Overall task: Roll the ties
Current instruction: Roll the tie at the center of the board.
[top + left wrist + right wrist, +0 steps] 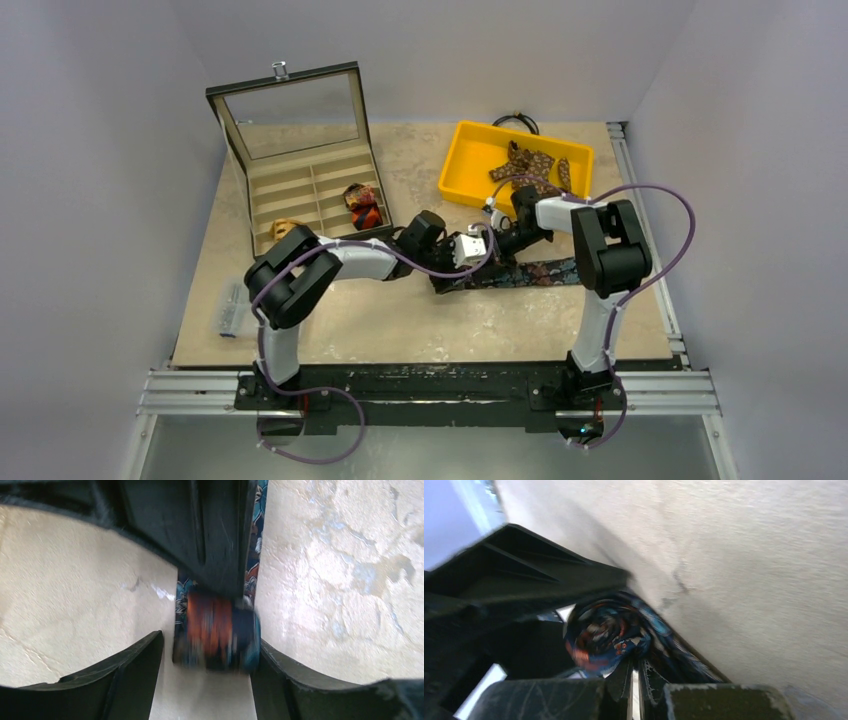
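A long, narrow, dark navy floral fabric tie lies flat across the middle of the beige stone-patterned desk, its free length running toward the right edge. Its left end is wound into a small tight coil showing orange and teal.

The left pincer is spread, one black finger on each side of the coil. The finger on one side touches the coil, and the other finger stands a little apart from it.

The right pincer is pressed together with its tips at the coil. I cannot tell whether any fabric is caught between them.

At the far left corner stands an open tan box with compartments and a glass lid. It holds a red-orange rolled tie and a tan rolled tie in separate compartments.

Near the far right corner sits a yellow plastic bin holding loose brown dotted ties.
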